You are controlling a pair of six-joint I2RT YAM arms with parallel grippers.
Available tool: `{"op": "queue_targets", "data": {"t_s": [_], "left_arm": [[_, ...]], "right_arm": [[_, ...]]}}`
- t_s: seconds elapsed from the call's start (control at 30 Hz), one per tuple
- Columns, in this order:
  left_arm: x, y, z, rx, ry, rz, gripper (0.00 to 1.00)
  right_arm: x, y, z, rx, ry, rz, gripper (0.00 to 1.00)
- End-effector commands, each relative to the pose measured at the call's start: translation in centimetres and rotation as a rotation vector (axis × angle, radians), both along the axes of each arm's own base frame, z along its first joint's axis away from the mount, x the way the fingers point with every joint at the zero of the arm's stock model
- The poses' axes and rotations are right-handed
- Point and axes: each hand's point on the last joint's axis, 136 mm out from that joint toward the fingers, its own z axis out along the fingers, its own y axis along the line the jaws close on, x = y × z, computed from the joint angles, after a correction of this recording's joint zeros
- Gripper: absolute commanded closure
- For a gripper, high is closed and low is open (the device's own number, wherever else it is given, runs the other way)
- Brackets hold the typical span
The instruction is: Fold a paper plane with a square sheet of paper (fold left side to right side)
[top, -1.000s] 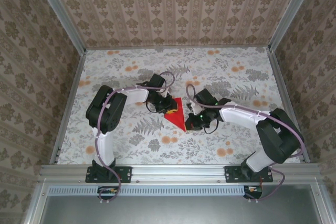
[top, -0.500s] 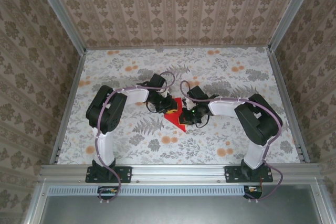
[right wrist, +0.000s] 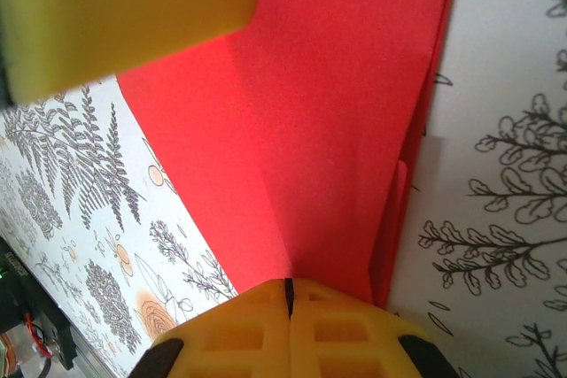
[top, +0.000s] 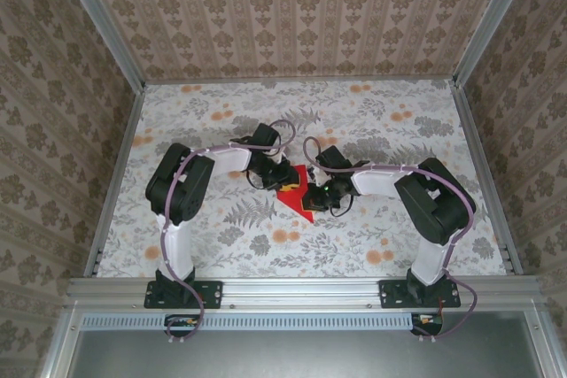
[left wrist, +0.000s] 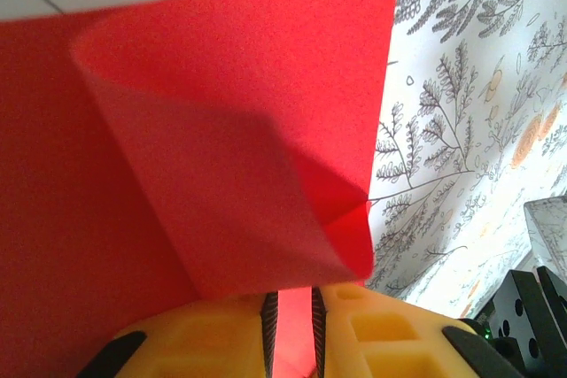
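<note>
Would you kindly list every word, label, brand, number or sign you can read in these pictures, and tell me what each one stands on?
None: there is no readable text here.
The red sheet of paper is plain and unmarked.
The tablecloth carries printed leaves and orange flowers, no letters.
The wallpaper has a repeating ornament, no writing.

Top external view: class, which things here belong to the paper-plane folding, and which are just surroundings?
In the job:
red paper sheet, partly folded
left gripper, pinching the paper's edge
right gripper, shut, at the paper

Just surroundings:
floral table cover
patterned walls
metal frame rail
</note>
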Motion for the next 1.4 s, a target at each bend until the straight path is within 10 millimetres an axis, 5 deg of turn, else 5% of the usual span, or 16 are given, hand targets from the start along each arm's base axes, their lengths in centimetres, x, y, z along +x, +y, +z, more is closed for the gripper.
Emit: {"op": "queue_targets", "data": {"t_s": [0.0, 0.67, 0.9, 1.07, 1.37], "left_arm": [[3.2, 2.5, -1.4, 0.073, -0.063, 0.051, 0.78], [10.6, 6.6, -1.2, 0.076, -0.124, 0.147, 0.78], [11.6, 7.5, 2.4, 0.063, -0.187, 0.156, 0.78], [11.0, 8.4, 6.1, 0.051, -0.248, 0.169, 0.78], [6.4, 7.2, 8.8, -0.002, -0.273, 0.152, 0.78]], "right_arm": [[-2.9, -3.2, -3.4, -0.147, 0.103, -0.005, 1.00], [-3.3, -3.0, -3.3, -0.126, 0.114, 0.006, 1.00], [-3.2, -3.0, -3.2, -0.125, 0.112, -0.002, 1.00], [-3.1, -3.0, -3.1, -0.126, 0.108, -0.004, 1.00], [-3.1, -3.2, -3.4, -0.137, 0.113, -0.007, 1.00]]}}
